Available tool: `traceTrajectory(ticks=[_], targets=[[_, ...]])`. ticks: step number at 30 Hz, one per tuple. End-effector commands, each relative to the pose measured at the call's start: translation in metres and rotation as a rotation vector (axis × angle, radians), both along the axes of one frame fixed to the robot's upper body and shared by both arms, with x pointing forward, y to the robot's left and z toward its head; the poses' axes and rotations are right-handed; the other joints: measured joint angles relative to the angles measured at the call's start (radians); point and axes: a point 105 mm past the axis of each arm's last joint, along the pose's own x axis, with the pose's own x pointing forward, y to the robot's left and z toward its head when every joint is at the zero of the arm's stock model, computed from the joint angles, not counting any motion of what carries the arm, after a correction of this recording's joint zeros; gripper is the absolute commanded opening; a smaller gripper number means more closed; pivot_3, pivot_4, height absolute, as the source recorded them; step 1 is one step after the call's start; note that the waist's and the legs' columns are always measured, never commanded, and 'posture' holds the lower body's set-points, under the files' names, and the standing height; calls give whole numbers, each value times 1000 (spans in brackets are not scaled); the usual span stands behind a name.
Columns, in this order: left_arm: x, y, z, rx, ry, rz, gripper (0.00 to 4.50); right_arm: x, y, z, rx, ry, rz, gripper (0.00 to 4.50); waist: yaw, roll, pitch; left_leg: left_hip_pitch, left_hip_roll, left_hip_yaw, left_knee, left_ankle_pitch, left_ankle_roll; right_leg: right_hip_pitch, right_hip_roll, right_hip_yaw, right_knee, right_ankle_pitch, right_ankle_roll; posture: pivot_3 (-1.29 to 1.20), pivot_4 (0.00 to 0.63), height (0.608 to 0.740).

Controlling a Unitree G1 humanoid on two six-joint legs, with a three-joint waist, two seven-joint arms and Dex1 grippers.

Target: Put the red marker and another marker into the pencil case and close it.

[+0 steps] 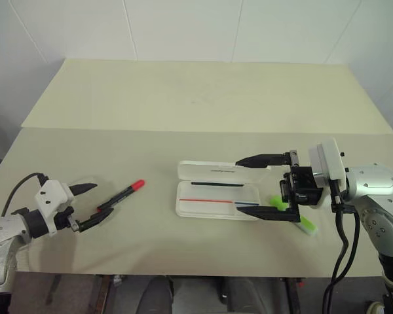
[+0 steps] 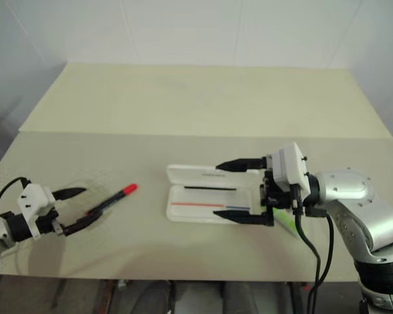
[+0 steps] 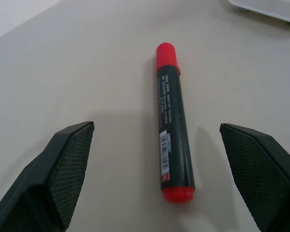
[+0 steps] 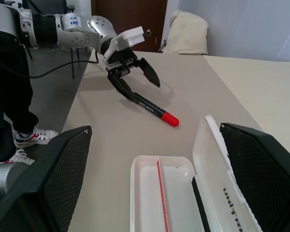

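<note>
The pencil case (image 4: 203, 193) lid bears dark lettering "UNITREE", cut off at the frame edge, while the print on the red marker (image 3: 171, 123) barrel is too small to read.

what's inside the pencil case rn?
The open pencil case holds only thin red-blue and black lines, no markers. The right gripper hides its right end. The red marker lies on the table.

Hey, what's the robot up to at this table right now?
It is packing markers into the pencil case, which lies open on the table. The left gripper is open with its fingers either side of the red marker, not yet gripping it. The right gripper is open over the case's right end. The green highlighter lies on the table just right of the case.
</note>
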Motion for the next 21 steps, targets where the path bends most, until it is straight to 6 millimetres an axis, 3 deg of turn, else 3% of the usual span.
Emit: traceTrajectory(ticks=[1, 10, 14, 21], targets=[[2, 1, -5, -6, 11, 11, 4467, -5, 2, 9, 0, -50, 10, 4500, 0, 0, 0, 0, 0, 0, 0, 0, 0, 0, 0, 0, 0, 0, 0, 0, 150, 740], [2, 1, -34, -59, 118, 30, 4467, -3, 3, 15, 22, -74, -21, 4500, 2, 0, 0, 1, 1, 1, 1, 0, 0, 0, 1, 0, 2, 0, -1, 0, 150, 740], [2, -2, -35, -69, 135, 15, 3591, -2, 3, 16, 27, -85, -29, 4500, 3, 1, -1, 1, 1, 1, 1, 0, 0, 0, 1, 0, 3, 0, -1, 0, 150, 740], [6, -3, -34, -32, 124, 7, 1272, -1, 5, 19, 40, -98, -41, 4500, 3, 1, -1, 1, 1, 1, 1, 0, 0, 0, 1, 0, 3, 1, -2, 0, 150, 740]])
